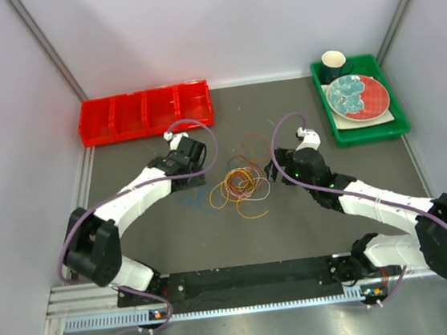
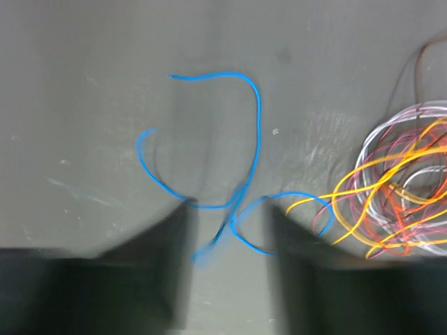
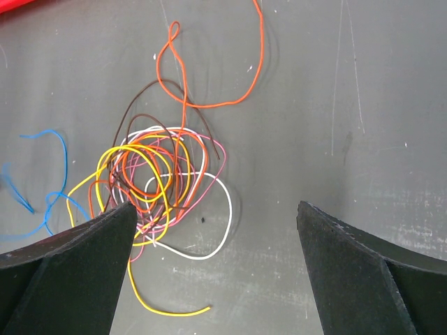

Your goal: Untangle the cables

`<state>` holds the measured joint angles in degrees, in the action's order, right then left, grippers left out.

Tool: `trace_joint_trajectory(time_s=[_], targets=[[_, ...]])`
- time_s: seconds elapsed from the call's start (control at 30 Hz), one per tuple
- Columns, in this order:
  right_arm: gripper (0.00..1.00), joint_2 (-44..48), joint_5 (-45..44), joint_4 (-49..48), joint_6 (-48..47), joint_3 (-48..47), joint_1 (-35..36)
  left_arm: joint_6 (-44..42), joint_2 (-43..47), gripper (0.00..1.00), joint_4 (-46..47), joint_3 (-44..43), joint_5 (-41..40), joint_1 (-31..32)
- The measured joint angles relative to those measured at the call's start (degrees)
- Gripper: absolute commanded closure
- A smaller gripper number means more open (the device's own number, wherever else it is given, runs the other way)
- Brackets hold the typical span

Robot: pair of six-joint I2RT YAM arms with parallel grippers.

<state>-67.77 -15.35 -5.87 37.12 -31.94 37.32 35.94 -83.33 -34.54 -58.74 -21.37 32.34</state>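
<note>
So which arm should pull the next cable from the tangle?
Probably right: the right gripper hangs wide open at the tangle; the left gripper sits over the blue cable beside it.

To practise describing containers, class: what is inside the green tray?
In the green tray, a dark cup stands at the back left, and a red-and-teal plate lies in front of it. A white layer peeks from under the plate; the rest beneath is covered.

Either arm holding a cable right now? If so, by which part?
Nothing is held. The left gripper has its fingers apart, the blue cable lying loose between them; the right gripper is open above the tangle.
</note>
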Motion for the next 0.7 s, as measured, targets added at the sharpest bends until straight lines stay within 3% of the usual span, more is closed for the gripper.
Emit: trace_joint_trajectory(time_s=[0.1, 0.2, 0.7], targets=[[0.05, 0.00, -0.02, 0.00, 0.00, 0.00, 0.00, 0.02, -2.64, 0.11, -0.17, 0.00, 1.90, 0.00], [0.05, 0.00, 0.00, 0.00, 0.00, 0.00, 0.00, -0.11, -2.12, 0.10, -0.26, -0.11, 2.45, 0.00], [0.05, 0.00, 0.00, 0.02, 0.00, 0.00, 0.00, 1.36, -0.55, 0.27, 1.09, 5.62, 4.63, 0.61]])
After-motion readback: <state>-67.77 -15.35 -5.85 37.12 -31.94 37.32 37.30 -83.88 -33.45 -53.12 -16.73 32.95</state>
